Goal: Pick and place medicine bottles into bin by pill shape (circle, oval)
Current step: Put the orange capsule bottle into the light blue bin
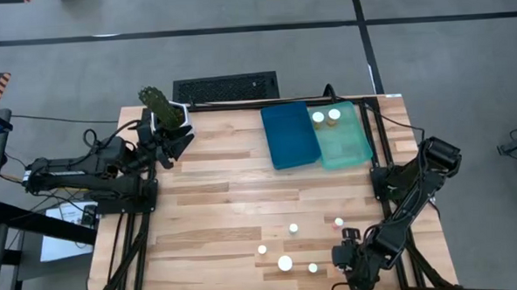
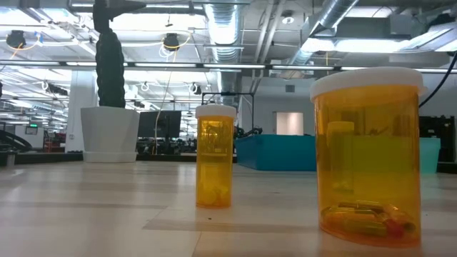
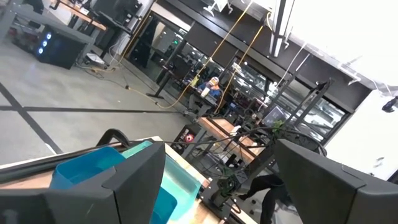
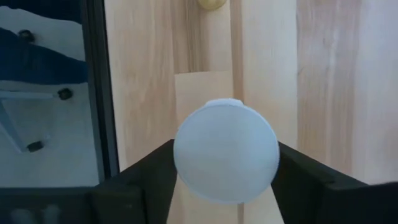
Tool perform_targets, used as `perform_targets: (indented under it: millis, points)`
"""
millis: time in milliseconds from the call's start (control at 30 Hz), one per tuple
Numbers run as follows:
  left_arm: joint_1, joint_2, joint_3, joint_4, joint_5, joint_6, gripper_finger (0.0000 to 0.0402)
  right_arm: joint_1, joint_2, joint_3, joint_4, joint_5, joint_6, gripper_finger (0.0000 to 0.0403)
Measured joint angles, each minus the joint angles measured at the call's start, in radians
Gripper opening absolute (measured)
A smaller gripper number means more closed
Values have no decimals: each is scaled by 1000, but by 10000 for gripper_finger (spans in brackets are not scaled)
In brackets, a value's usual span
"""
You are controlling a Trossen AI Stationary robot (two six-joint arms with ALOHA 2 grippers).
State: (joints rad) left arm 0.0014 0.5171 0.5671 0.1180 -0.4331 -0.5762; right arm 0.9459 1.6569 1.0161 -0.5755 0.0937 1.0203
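Note:
Several white-capped medicine bottles (image 1: pixel 285 264) stand upright on their bases on the wooden table's near part. Two of them show amber in the low view (image 2: pixel 215 157) (image 2: pixel 368 153). Two more bottles (image 1: pixel 325 117) stand in the light teal bin (image 1: pixel 350 145), beside a dark blue bin (image 1: pixel 289 135). My right gripper (image 1: pixel 345 255) is near the table's near right edge, pointing down, closing on one bottle (image 4: pixel 225 151). My left gripper (image 1: pixel 175 140) is at the far left, open and empty, as the left wrist view (image 3: pixel 214 180) shows. My right gripper has the bottle between its two fingers (image 4: pixel 149 177), one on each side at the white cap's rim (image 4: pixel 183 155). The fingers come from above, pointing down. The cap hides the body and base.
A potted plant (image 1: pixel 163 105) stands at the table's far left corner, close to my left gripper. The two bins sit side by side at the far middle-right. Another bottle (image 4: pixel 211 3) stands just beyond the one between my right gripper's fingers. Bare wood lies across the table's middle.

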Motion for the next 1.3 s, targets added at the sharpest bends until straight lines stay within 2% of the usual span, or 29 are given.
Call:
perform_targets:
  millis: [167,300,500,700,800,900,1033,1300]
  points:
    - [0,0,0,0,-9,2,297,-1,-1,0,2,4,0,195]
    - [0,0,0,0,-10,5,297,-2,-1,0,2,4,5,194]
    - [0,0,0,0,-10,4,297,-13,-20,0,-1,8,53,221]
    - [0,0,0,0,-11,4,297,-22,-85,0,-65,23,53,194]
    - [0,0,0,0,-11,4,297,-36,-138,0,-112,25,54,195]
    - [0,0,0,0,-11,4,297,-63,-206,0,-178,47,53,214]
    - [0,0,0,0,-7,4,297,-118,-331,0,-285,121,49,231]
    - [0,0,0,0,3,4,297,-341,-576,1,-540,269,21,202]
